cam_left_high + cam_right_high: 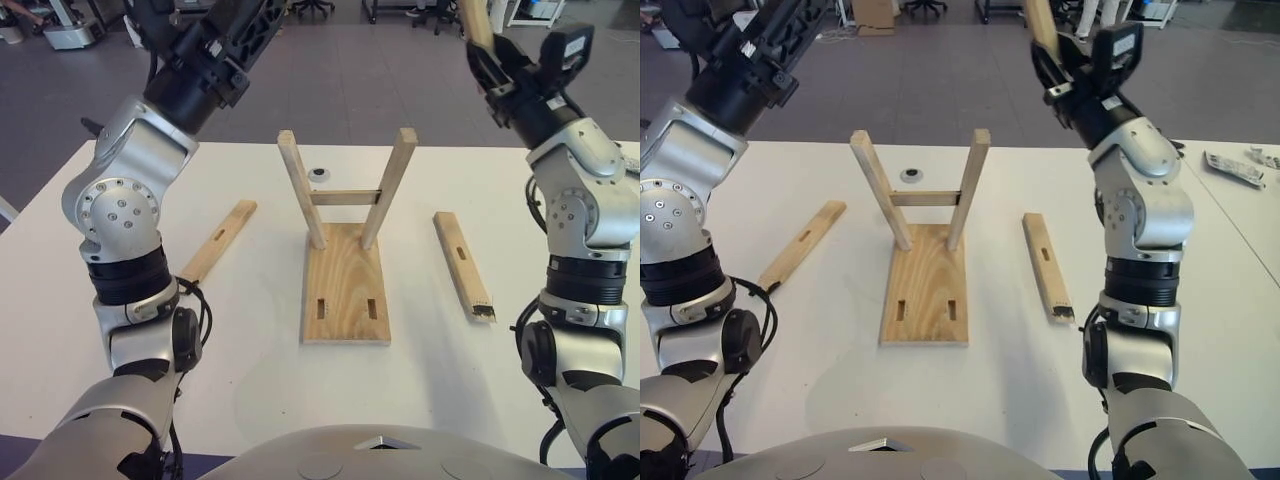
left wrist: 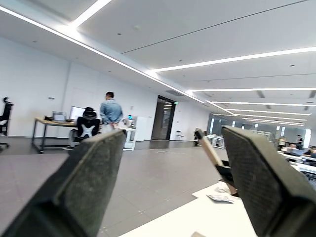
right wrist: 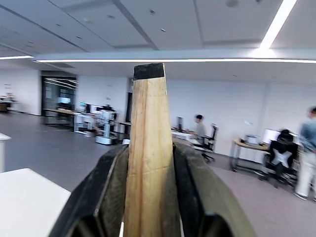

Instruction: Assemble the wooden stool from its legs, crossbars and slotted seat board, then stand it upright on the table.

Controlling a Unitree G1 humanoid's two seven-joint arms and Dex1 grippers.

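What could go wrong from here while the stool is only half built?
1. The right end effector holds a wooden piece high up; if the grip slips, the piece may fall and strike the standing legs.
2. These legs lean in the seat board, joined by one crossbar; a bump could topple them.

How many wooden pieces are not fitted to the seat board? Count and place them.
3. One piece lies on the table left of the seat board, another right of it; the right gripper holds the third piece. More may be hidden.
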